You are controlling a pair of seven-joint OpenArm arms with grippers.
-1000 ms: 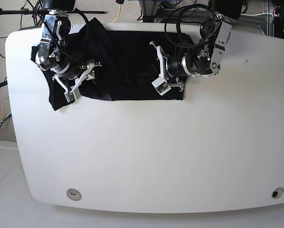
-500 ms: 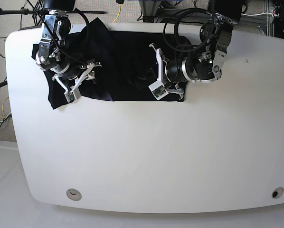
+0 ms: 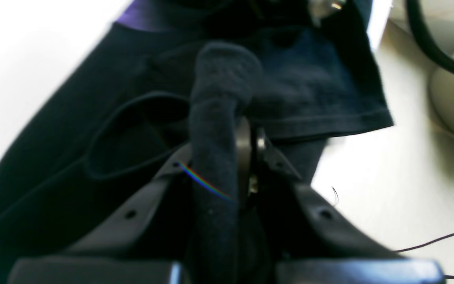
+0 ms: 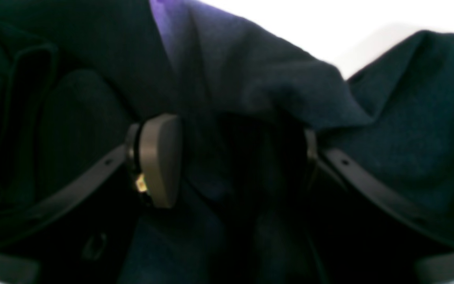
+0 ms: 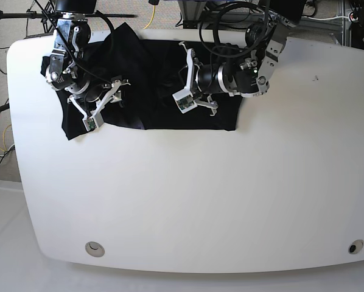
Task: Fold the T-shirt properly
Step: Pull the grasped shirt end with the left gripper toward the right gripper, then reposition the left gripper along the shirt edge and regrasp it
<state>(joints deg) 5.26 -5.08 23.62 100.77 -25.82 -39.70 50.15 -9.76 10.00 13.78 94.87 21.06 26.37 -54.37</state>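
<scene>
The black T-shirt [image 5: 151, 73] lies rumpled along the back of the white table. My left gripper [image 5: 191, 82] hovers over the shirt's right half. The left wrist view shows this gripper [image 3: 247, 136] shut on a raised fold of the T-shirt [image 3: 309, 90], with cloth wrapped over one finger. My right gripper [image 5: 105, 98] sits over the shirt's left part. Its jaws stand wide open in the right wrist view, one pad [image 4: 160, 157] bare, and dark cloth [image 4: 250, 79] bunches between them and drapes the other finger. A purple strip [image 4: 164, 15] shows at a fold.
The white table [image 5: 200, 194] stretches bare toward the front, with round holes at the front corners [image 5: 95, 248] [image 5: 354, 247]. Black cables [image 5: 231, 24] loop above the left arm near the back edge. Beyond the shirt's hem, the floor [image 3: 408, 177] shows past the table edge.
My left gripper has travelled left and toward the back of the table, pulling the pinched fold of the shirt with it. The right arm has stayed still.
</scene>
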